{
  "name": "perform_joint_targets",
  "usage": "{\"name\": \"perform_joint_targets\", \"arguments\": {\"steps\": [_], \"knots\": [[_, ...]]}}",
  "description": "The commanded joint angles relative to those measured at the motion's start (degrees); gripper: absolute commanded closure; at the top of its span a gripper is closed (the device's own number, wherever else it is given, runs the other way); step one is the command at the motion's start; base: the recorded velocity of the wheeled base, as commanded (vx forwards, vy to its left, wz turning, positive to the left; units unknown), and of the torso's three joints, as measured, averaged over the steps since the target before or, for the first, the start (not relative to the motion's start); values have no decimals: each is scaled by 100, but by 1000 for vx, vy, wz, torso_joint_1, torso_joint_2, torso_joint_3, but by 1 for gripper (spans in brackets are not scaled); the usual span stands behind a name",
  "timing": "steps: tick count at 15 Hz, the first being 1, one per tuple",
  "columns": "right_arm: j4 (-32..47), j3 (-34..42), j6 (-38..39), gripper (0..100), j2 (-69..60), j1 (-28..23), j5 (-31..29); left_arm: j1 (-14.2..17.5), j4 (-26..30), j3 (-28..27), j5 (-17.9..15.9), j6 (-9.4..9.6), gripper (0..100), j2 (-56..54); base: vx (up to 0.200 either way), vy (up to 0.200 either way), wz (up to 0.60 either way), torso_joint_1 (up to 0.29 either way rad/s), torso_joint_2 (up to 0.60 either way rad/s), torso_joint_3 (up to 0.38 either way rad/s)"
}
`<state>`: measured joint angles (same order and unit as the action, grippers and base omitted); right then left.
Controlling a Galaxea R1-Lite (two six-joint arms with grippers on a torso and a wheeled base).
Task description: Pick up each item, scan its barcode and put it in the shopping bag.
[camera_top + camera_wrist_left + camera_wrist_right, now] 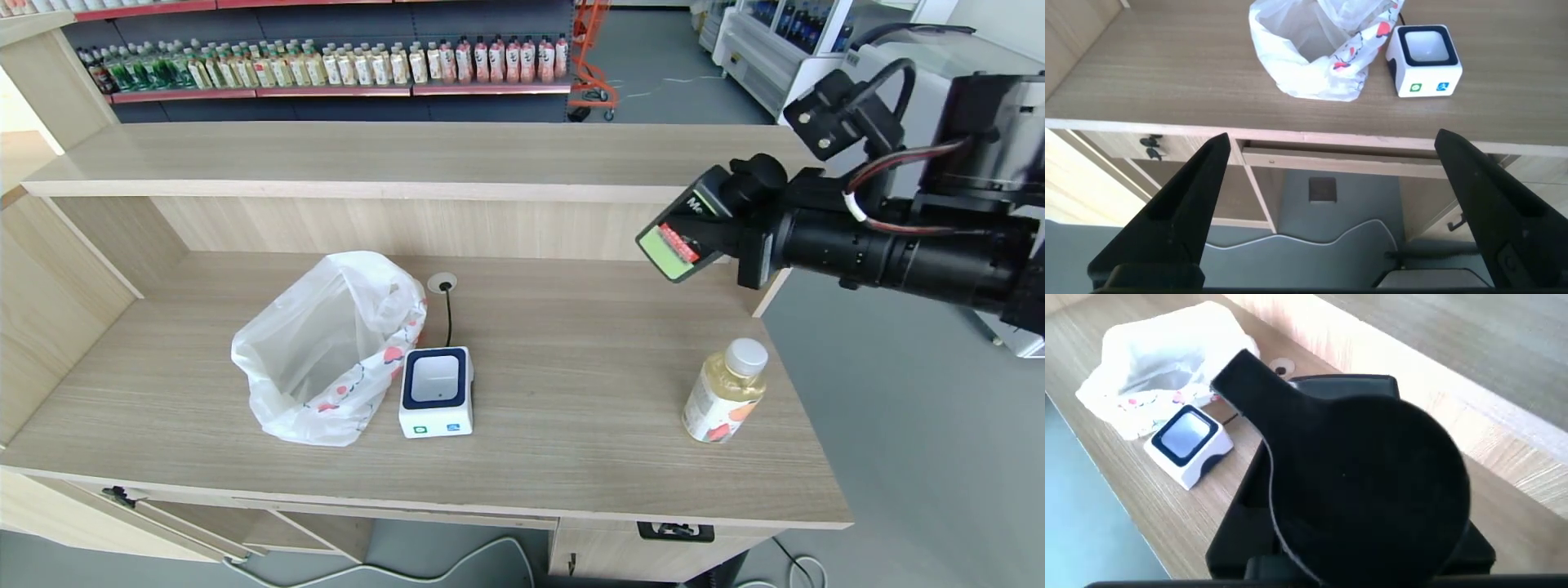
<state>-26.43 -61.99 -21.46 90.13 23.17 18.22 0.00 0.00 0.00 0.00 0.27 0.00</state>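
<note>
My right gripper (722, 233) is raised above the desk's right end and is shut on a black pack (676, 243) with a green and red label. In the right wrist view the black pack (1364, 482) hides the fingers. A white shopping bag (326, 347) stands open at the middle left of the desk, with the white and blue scanner (437, 392) right beside it. A bottle of pale yellow drink (725, 394) stands upright near the desk's right edge. My left gripper (1331, 216) hangs open in front of the desk's front edge, with nothing between its fingers.
The wooden desk (571, 384) has a raised counter along its back and a side wall on the left. A black cable (448, 314) runs from the scanner to a grommet hole. Drawers (1323, 167) sit under the front edge. Shelves of bottles (326, 65) stand far behind.
</note>
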Motion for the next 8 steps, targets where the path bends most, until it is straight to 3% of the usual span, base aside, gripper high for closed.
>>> {"name": "perform_joint_targets", "arguments": {"steps": [1, 2, 3, 5, 6, 8], "knots": [[-11, 1611, -2442, 100, -2052, -111, 586, 0, 0, 0, 0, 0, 0, 9, 0, 0, 0, 0, 0, 0], [15, 1831, -3840, 100, -2403, -138, 920, 0, 0, 0, 0, 0, 0, 9, 0, 0, 0, 0, 0, 0], [6, 1822, -4894, 100, -2640, -67, 1561, 0, 0, 0, 0, 0, 0, 9, 0, 0, 0, 0, 0, 0], [-143, 1760, -6547, 100, -2746, -76, 2106, 0, 0, 0, 0, 0, 0, 9, 0, 0, 0, 0, 0, 0], [-495, 1725, -7856, 100, -2895, -76, 2502, 0, 0, 0, 0, 0, 0, 9, 0, 0, 0, 0, 0, 0], [-723, 1716, -9104, 100, -2974, 3, 3161, -9, 0, 0, 0, 0, 0, 9, 0, 0, 0, 0, 0, 0]]}}
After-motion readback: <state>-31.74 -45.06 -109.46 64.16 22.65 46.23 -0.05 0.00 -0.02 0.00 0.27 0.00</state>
